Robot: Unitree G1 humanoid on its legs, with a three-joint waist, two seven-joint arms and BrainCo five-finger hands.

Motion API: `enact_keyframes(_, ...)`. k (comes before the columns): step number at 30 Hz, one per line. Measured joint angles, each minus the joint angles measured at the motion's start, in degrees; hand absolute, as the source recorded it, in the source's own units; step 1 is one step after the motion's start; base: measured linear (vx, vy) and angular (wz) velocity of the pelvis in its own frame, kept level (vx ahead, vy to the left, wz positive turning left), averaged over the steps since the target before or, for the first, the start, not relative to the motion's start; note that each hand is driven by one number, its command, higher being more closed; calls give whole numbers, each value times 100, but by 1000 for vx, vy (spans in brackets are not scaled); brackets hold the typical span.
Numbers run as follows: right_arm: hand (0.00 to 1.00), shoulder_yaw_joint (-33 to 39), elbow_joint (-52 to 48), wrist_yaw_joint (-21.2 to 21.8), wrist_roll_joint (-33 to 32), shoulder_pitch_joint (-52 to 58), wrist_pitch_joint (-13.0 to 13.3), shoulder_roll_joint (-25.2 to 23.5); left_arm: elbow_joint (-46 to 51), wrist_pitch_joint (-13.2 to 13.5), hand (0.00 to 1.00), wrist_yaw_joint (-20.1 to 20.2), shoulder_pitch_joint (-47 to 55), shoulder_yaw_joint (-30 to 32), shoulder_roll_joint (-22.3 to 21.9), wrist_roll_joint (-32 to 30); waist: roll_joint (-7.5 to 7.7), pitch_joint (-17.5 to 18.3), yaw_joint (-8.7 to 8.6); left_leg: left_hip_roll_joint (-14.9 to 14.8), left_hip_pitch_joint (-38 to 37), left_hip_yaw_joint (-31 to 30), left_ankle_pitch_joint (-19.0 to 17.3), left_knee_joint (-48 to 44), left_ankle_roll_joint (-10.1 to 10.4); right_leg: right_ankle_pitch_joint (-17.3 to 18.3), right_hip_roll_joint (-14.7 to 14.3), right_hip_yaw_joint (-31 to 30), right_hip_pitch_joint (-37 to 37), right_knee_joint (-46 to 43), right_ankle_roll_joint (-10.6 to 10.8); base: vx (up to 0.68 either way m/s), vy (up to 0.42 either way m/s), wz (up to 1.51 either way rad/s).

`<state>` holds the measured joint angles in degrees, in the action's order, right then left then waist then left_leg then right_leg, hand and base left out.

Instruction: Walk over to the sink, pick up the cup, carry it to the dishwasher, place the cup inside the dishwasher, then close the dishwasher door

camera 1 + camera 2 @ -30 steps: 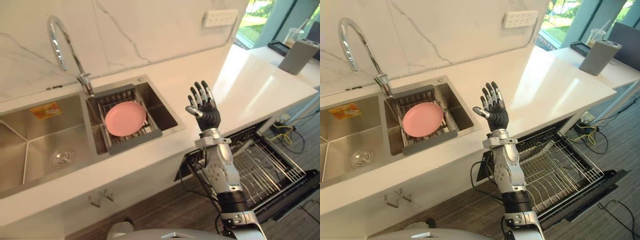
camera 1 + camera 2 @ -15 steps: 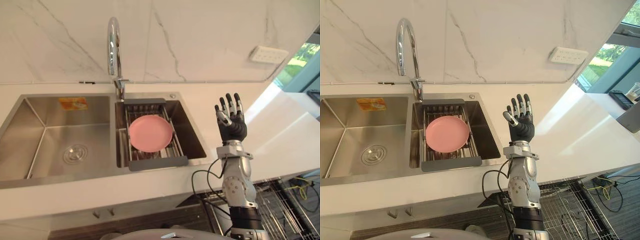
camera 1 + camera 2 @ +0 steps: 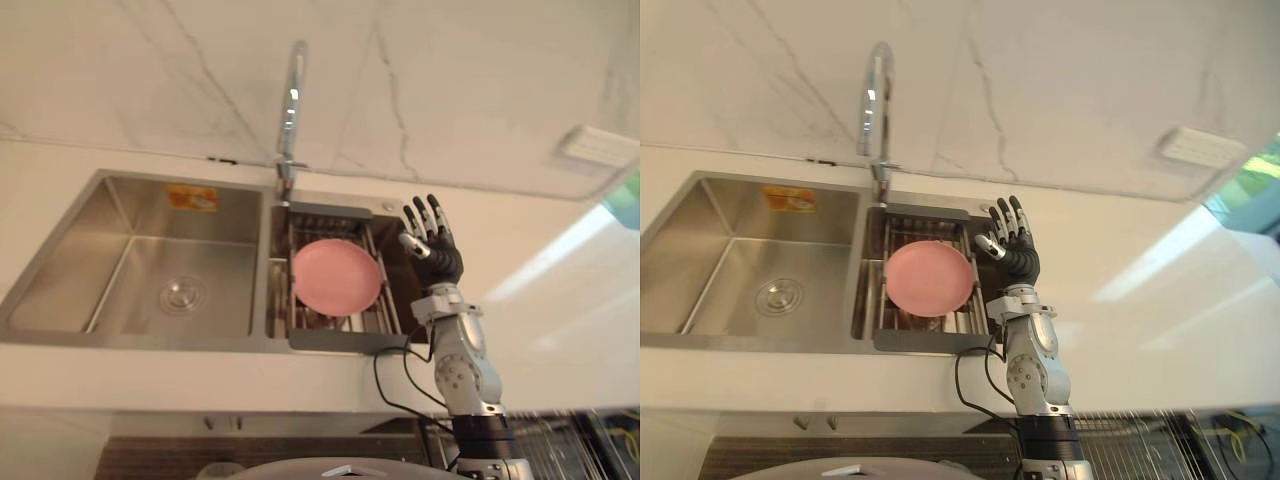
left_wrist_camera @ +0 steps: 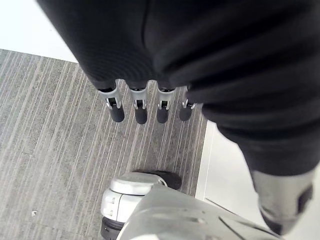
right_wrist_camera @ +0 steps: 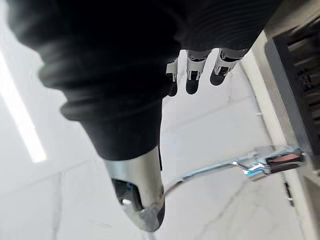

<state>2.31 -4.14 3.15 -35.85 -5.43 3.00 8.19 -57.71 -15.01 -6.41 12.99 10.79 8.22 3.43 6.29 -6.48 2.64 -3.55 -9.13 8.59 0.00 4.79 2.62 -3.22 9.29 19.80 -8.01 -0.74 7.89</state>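
Note:
A pink plate [image 3: 336, 277] lies in a dark drain rack [image 3: 340, 341] set in the right basin of the steel sink [image 3: 130, 260]. I see no cup in the sink. My right hand [image 3: 437, 252] is raised upright just right of the rack, over the basin's right edge, fingers straight and spread, holding nothing. In the right wrist view its fingers [image 5: 192, 75] point toward the marble wall and the tap [image 5: 260, 162]. In the left wrist view my left hand [image 4: 135, 107] hangs over the wooden floor with straight fingers, empty.
A tall chrome tap [image 3: 291, 100] rises behind the sink. The white countertop [image 3: 560, 300] runs off to the right, with a wall socket [image 3: 595, 147] above it. The wire dishwasher rack [image 3: 1140, 425] peeks in at the bottom right, below the counter.
The camera has swung left to face the sink squarely, and the dishwasher has slid almost out of view. My right hand now stands close beside the rack and plate.

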Motion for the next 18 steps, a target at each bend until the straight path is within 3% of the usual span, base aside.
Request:
enact_keyframes(2,0,-16,53,-89,786,-249,-206,154,93,-20,0,-120,45,-8,-65,213,-75,-50,67,50,28,24,35,-24,17,12,47,-15,10,30,3,7,9,2)
enact_keyframes(8,0,89,38,281,2532,-407,-235,1092,110,-216,0,7,92,-7,-140,181,-187,-82,1,113,19,166,29,9,23,28,101,-54,6,125,-3,-20,11,-9)
enact_keyframes(12,0,-176,38,1078,3641,-845,-236,1904,108,-352,0,197,122,39,-84,100,-185,-76,-110,82,-48,318,27,10,35,22,68,-181,7,141,-11,-32,-9,-14)
enact_keyframes(18,0,-601,34,1978,4359,-947,-128,2186,108,-391,0,394,120,33,3,101,-65,6,-97,76,-90,428,19,10,42,-3,46,-246,10,184,-45,-31,0,-10)
